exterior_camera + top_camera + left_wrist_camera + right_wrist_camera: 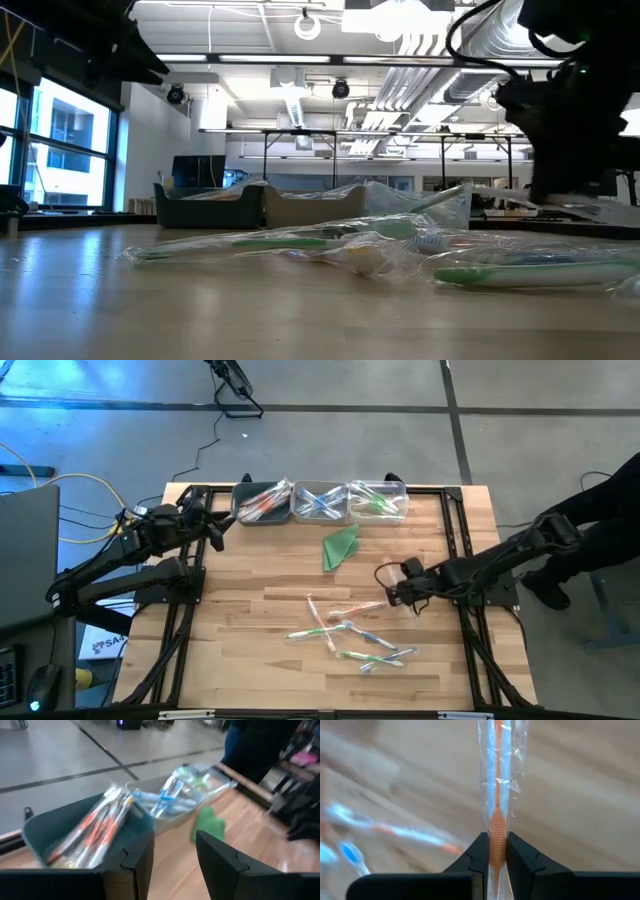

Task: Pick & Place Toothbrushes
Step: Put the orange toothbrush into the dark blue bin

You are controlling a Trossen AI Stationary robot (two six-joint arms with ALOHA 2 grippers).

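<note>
Material: we find clear crinkled wrap round an orange-handled toothbrush (496,795), clenched in the right tool (495,851) by its handle.
Axis: we note its long axis runs straight ahead of the right tool, the free length pointing away from the wrist and hanging over bare bench (250,650).
Location: in the high view we place the right tool (398,592) over the right-centre of the bench, beside the loose toothbrushes (345,635) scattered at the front middle.
Bins: we count three trays along the far edge; the dark bin (262,503) at the left carries orange brushes, the middle one (320,501) blue, the right one (377,499) green.
Governing relation: we judge the orange bin lies well apart from the right tool, across the bench toward the left arm, which is the nearer arm to it.
Left tool: we see the left tool (172,862) released, gripping nothing, hovering just beside the dark bin.
Other item: a folded green piece (340,546) lies between bins and scatter.
</note>
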